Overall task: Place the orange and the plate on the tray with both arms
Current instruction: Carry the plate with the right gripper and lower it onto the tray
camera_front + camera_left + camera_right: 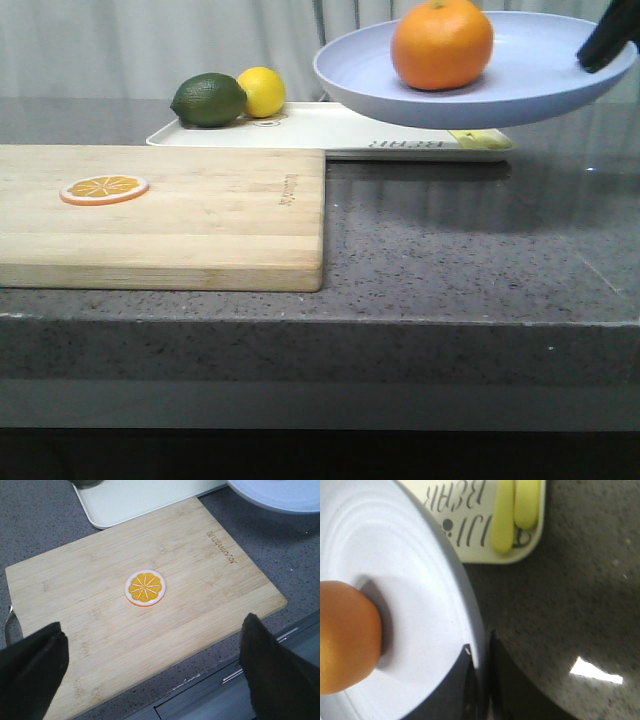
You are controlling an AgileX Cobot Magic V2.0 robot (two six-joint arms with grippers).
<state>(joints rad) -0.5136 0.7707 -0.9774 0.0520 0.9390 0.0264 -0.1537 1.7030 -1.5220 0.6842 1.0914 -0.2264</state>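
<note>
Dark speckled stone counter (470,250) carries wooden cutting board (180,225) (front left), cream tray (330,128) behind.

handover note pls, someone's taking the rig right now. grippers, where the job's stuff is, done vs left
Right gripper: shut on the rim of the plate, holding it in the air in front of the right end of the tray.
Left gripper: open, empty, hovering over the cutting board near the orange slice.
Orange: sitting on the plate.
Avocado and lemon are at the tray's left end.
Done: orange on plate, plate lifted.
Left: lower the plate onto the tray's free right part, release. The orange could roll, so keep the plate level.
</note>
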